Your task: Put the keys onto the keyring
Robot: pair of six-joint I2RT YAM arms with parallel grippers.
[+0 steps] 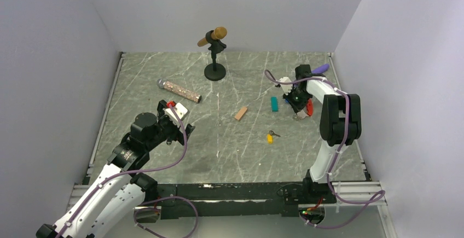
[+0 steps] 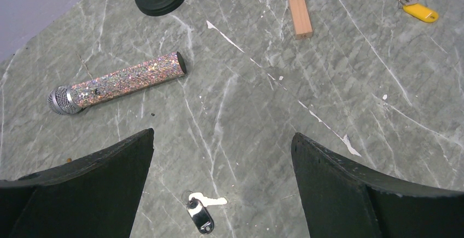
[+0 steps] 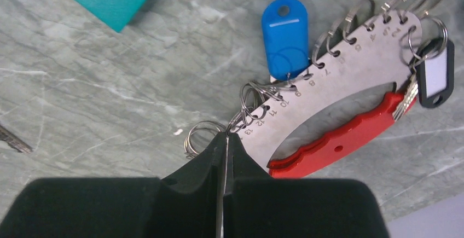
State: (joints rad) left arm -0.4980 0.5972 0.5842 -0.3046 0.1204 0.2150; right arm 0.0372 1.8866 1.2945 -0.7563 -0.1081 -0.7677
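At right of the top view, flat on grey, white-veined marble tabletop [image 1: 246, 150] beneath pale lilac walls [image 1: 246, 8]: silvery steel keyring plate [image 3: 350, 65] with numbered holes, wire split rings and a ribbed red plastic grip. Just beside it, a blue oblong plastic key tag [image 3: 284, 33]. Right hand [image 3: 226, 137] pressed together at the rings; cannot tell whether pinching one. Left hand [image 2: 221, 137] spread wide above a black-tagged key [image 2: 201, 216]. Mid-tabletop, a yellow-tagged key [image 1: 270, 137].
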